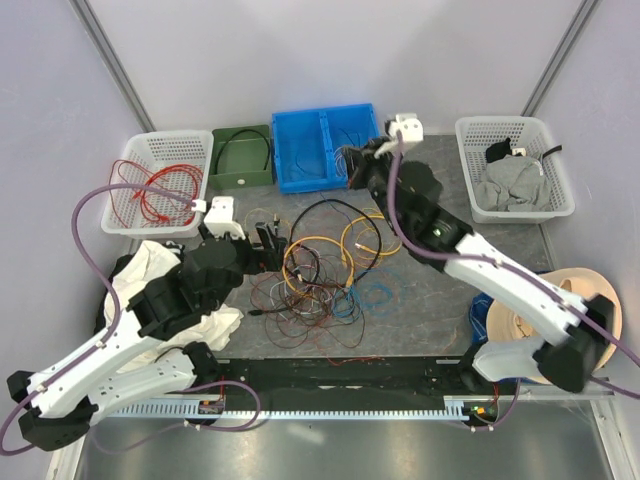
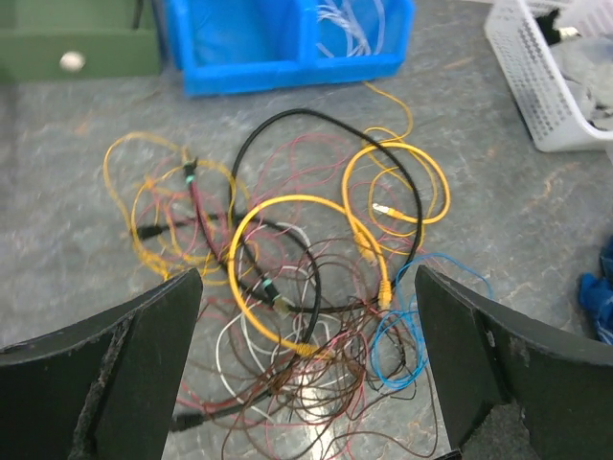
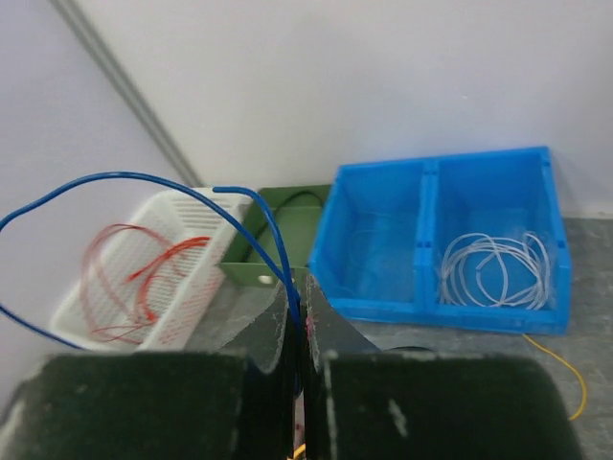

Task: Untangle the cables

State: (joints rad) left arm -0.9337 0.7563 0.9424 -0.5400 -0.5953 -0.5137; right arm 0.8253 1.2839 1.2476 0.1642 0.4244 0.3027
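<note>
Blue cable (image 3: 115, 180) in right tool (image 3: 305, 287), left tool (image 2: 306, 278) wide

Left wrist: cables (image 2: 306, 287) run off the bottom edge, partly behind left fingers (image 2: 144, 364). White basket (image 2: 546, 86) cropped top right. Right wrist: blue cable (image 3: 276, 251) exits left edge, lower end lost between right fingers (image 3: 273, 335).

- The top view looks steeply down from above the near edge, covering the whole desk (image 1: 420, 322).
- The left wrist view sits low and close, facing the cables (image 2: 306, 278) between its jaws.
- The right wrist view, raised, faces the back wall (image 3: 383, 77).
- All three share the blue bin (image 1: 328, 148) and green bin (image 1: 242, 155).
</note>
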